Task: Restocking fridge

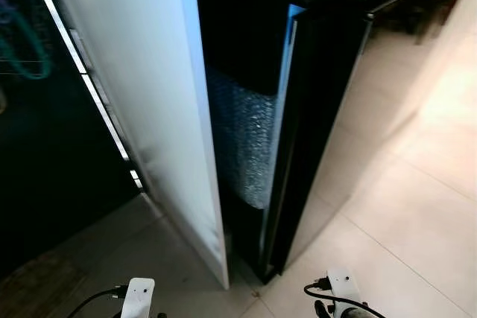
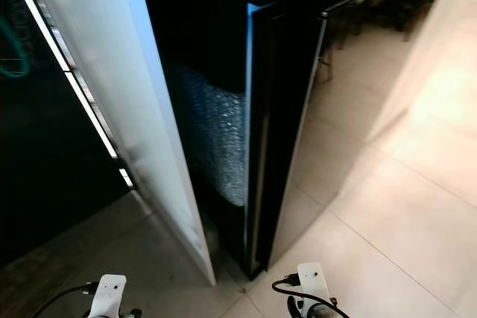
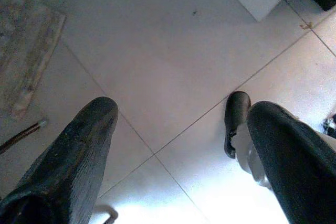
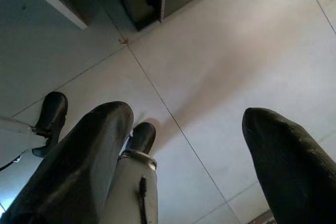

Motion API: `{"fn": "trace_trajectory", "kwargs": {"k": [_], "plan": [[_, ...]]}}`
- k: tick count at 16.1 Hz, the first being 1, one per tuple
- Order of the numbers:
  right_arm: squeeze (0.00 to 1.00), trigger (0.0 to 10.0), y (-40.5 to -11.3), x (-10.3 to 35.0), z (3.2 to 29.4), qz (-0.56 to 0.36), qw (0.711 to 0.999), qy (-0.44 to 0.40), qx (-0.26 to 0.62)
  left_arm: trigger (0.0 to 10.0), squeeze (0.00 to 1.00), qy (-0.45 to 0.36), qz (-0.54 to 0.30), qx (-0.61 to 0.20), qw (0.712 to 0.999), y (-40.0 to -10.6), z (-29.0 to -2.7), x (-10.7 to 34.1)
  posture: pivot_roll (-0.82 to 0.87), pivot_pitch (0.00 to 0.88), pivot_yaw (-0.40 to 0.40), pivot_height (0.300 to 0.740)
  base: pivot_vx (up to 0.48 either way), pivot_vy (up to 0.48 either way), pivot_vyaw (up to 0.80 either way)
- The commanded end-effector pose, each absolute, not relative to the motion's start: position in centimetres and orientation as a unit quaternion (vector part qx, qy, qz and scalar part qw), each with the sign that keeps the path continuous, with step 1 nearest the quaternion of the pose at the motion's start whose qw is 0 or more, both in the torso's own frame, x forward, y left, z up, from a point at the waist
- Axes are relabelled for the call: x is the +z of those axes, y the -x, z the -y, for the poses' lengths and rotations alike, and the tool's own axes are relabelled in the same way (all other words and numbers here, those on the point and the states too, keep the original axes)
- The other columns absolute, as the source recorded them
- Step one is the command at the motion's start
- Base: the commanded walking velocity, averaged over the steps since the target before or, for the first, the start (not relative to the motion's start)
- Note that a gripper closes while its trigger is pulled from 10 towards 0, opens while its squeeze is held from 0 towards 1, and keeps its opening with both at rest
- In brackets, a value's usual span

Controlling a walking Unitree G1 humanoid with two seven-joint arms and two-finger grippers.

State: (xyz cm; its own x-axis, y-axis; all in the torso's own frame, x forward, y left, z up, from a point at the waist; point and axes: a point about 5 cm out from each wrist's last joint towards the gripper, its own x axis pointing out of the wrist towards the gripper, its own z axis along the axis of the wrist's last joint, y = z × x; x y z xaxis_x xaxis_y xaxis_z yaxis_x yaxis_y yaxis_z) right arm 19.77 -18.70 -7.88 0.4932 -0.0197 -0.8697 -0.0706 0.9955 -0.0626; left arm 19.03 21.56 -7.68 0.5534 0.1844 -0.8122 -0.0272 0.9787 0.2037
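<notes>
Looking down from the head views: fridge [image 1: 328, 102] stands ahead, a white panel upright to the left, a dark door [image 2: 279, 132] edge-on at centre, bubble-wrap-like sheet [image 1: 242, 147] between them. Left wrist view: left gripper [image 3: 173, 145] released, fingers [image 3: 73, 161] spread over tiled floor [image 3: 157, 61], panel corner well ahead. Right wrist view: right gripper [image 4: 184, 150] also released, empty, above the floor, fridge base ahead of it.

The gap beside the fridge [image 1: 246, 35] is very dark. A thin light strip [image 1: 86, 80] glows on the left. The floor [image 1: 417, 206] is bright and shiny on the right. Both wrist views are fairly bright, and the black fingers [image 3: 73, 156] look blurry.
</notes>
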Motion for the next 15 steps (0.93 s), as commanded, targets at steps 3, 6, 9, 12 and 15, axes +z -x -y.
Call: {"fn": "trace_trajectory", "kwargs": {"k": [3, 6, 9, 12, 15], "plan": [[0.0, 10.0, -20.0, -7.73, 18.82, -0.501, 0.864, 0.049, 0.02, 10.0, 0.0, -0.087, -0.481, 0.057, 0.871, -18.61, -21.51, -7.93, 0.01, 0.0, -0.022, 0.74, 0.0, 0.0, 0.8], [0.0, 10.0, -19.95, -7.74, 18.96, -0.504, 0.862, 0.051, 0.023, 10.0, 0.0, -0.085, -0.48, 0.057, 0.871, -18.63, -21.48, -7.93, 0.01, 0.0, -0.022, 0.74, 0.0, 0.0, 0.8], [0.0, 10.0, -19.97, -7.72, 18.97, -0.505, 0.861, 0.051, 0.025, 10.0, 0.0, -0.086, -0.48, 0.057, 0.871, -18.65, -21.49, -7.92, 0.01, 0.0, -0.022, 0.74, 0.0, 0.0, 0.8], [0.0, 10.0, -19.99, -7.7, 19.01, -0.505, 0.861, 0.05, 0.028, 10.0, 0.0, -0.086, -0.481, 0.057, 0.871, -18.64, -21.49, -7.92, 0.01, 0.0, -0.022, 0.74, 0.0, 0.0, 0.8], [0.0, 10.0, -19.93, -7.72, 19.05, -0.506, 0.86, 0.05, 0.03, 10.0, 0.0, -0.085, -0.481, 0.057, 0.871, -18.62, -21.5, -7.93, 0.01, 0.0, -0.02, 0.74, 0.0, 0.0, 0.8]]}}
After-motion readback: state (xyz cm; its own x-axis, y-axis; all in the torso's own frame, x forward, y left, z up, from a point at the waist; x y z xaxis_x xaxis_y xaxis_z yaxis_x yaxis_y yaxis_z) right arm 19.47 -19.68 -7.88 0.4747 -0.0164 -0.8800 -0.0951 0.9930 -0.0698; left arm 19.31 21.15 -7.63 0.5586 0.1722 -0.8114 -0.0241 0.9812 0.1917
